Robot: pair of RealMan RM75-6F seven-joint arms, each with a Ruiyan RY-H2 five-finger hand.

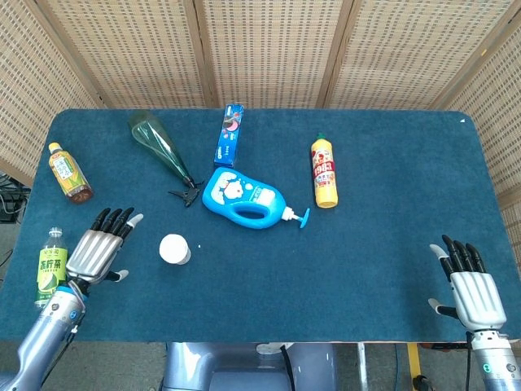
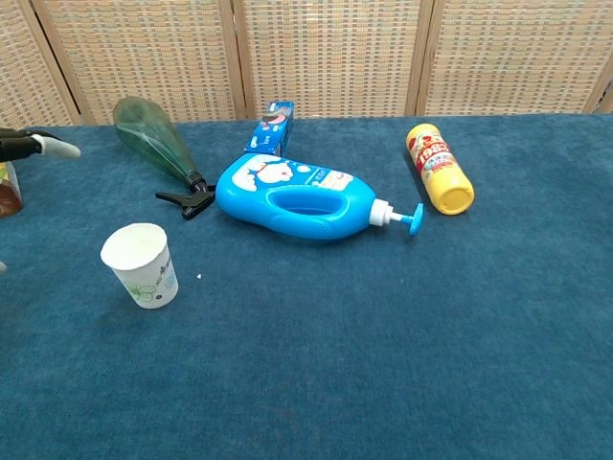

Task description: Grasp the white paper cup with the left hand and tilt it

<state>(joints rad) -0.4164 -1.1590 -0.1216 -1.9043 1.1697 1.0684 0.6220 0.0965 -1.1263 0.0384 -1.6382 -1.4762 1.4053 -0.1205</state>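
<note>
The white paper cup [image 1: 174, 248] stood upright on the blue desk [image 1: 383, 236], toward the front left, its mouth facing up and a faint green print on its side in the chest view. Nothing touched it. The left robot hand [image 1: 99, 249] hovered just to the left of the cup, apart from it, its fingers spread and holding nothing; in the chest view only a fingertip showed at the left edge. A small green-labelled bottle [image 1: 51, 265] lay near the desk's left edge, just left of that hand.

Behind the cup, a blue pump bottle [image 1: 242, 199] lay on its side, its pump pointing right. A green spray bottle [image 1: 160, 149] lay tilted beside it to the left, trigger end near the blue bottle. A blue box [image 1: 229, 135] lay behind the pump bottle, and a yellow bottle [image 1: 324, 172] lay further right. A tea bottle [image 1: 69, 173] lay at the far left.

The right robot hand [image 1: 470, 287] hovered at the front right corner, well apart from everything, fingers extended and empty.
</note>
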